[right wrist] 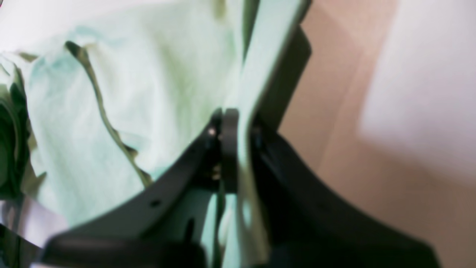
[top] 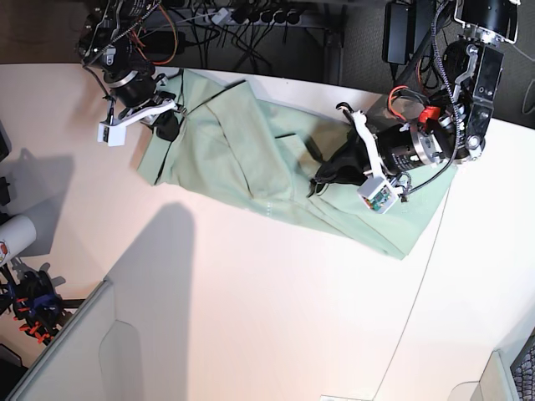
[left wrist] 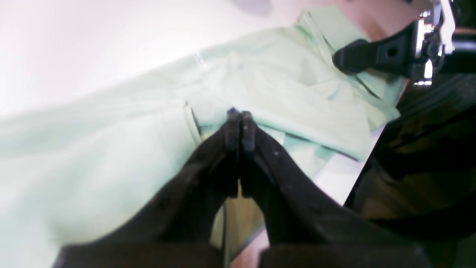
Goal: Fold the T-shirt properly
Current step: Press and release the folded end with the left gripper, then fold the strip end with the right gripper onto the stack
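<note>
The pale mint-green T-shirt (top: 242,159) lies spread and creased across the white table, from the far left to the right. My left gripper (top: 320,182) sits on the shirt's middle. In the left wrist view its jaws (left wrist: 238,121) are closed tip to tip at a fold of the T-shirt (left wrist: 279,74). My right gripper (top: 167,125) is at the shirt's far left edge. In the right wrist view it (right wrist: 232,128) is shut on a strip of the T-shirt (right wrist: 148,74) that runs between the fingers. The right gripper also shows in the left wrist view (left wrist: 349,59).
The white table (top: 251,317) has a curved edge on the right. Cables and power strips (top: 251,15) run along the back. A white cylinder (top: 12,238) and small clamps (top: 33,305) stand at the left edge.
</note>
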Robot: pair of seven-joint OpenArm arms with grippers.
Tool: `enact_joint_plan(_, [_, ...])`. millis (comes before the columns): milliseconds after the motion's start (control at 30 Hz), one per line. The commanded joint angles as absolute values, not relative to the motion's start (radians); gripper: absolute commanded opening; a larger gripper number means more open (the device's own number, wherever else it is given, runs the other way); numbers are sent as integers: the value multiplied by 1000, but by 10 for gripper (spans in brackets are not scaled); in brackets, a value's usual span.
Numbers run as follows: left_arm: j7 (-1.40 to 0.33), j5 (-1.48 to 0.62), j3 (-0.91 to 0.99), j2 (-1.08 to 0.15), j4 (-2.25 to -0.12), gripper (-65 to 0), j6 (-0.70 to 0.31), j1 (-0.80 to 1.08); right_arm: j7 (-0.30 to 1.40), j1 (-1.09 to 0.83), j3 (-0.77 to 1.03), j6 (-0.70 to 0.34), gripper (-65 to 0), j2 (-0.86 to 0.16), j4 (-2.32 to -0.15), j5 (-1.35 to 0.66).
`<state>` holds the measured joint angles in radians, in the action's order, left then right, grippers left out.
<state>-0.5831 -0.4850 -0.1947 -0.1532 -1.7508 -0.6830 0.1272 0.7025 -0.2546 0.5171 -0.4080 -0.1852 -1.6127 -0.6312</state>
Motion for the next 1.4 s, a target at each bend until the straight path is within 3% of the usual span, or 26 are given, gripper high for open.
enact_joint_plan(0, [-564, -514, -191, -170, -1788, -650, -698, 117, 673, -250, 537, -416, -650, -200, -1627, -643])
enact_joint_plan(333, [-566, -528, -154, -361, -1832, -650, -698, 117, 670, -239, 648, -415, -650, -300, -1627, -656])
enact_joint_plan(533, [-567, -528, -62, -386, -1831, -650, -698, 117, 704, -239, 688, -418, -650, -332, -1659, -795])
enact_joint_plan(667, [-574, -527, -50, -410, -1828, -650, -698, 126, 742, -238, 676, -475, -650, -275, -1799, -898])
enact_joint_plan(900, [-573, -528, -50, -485, -1804, -650, -698, 142, 717, -238, 492, -476, -650, -70, -2079, -847])
enact_joint_plan(1100, [-573, -528, -50, -521, -1801, -650, -698, 142, 639, -217, 217, -475, -650, 35, -2072, -665])
enact_joint_plan(1367, [-573, -535, -50, -521, -1801, -650, -698, 146, 571, -134, 7, -475, -650, 52, -1917, -459])
